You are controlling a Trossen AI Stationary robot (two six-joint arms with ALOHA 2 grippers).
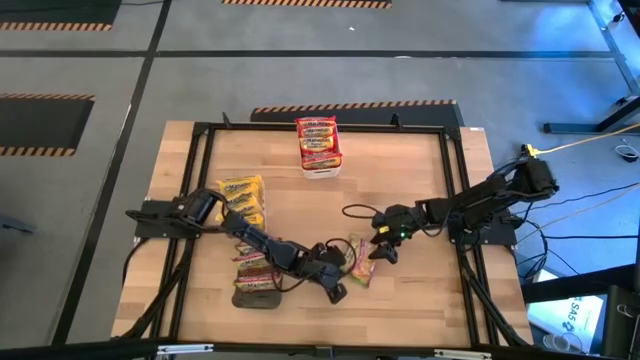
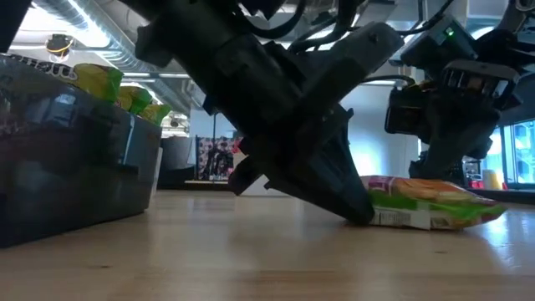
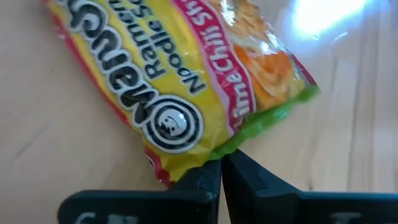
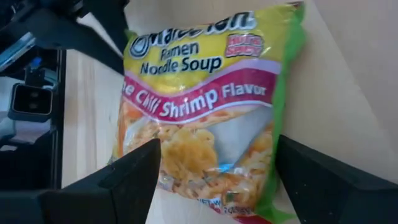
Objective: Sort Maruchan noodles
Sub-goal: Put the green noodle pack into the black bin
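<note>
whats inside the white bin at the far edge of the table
The white bin holds Maruchan packets with red bands, stacked. Only the top ones show; how many lie beneath is hidden. Neither pincer is near it.

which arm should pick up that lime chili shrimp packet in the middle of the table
Left, probably: the left gripper is already pinched shut on the corner of the lime chili shrimp packet. The right gripper only straddles it, fingers open.

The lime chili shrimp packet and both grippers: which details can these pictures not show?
- Packet: right wrist view, near end hidden behind the open right gripper.
- Left gripper: left wrist view, pinched on the packet's edge; brand name cut off.
- Low view: bin contents blurred.
</note>
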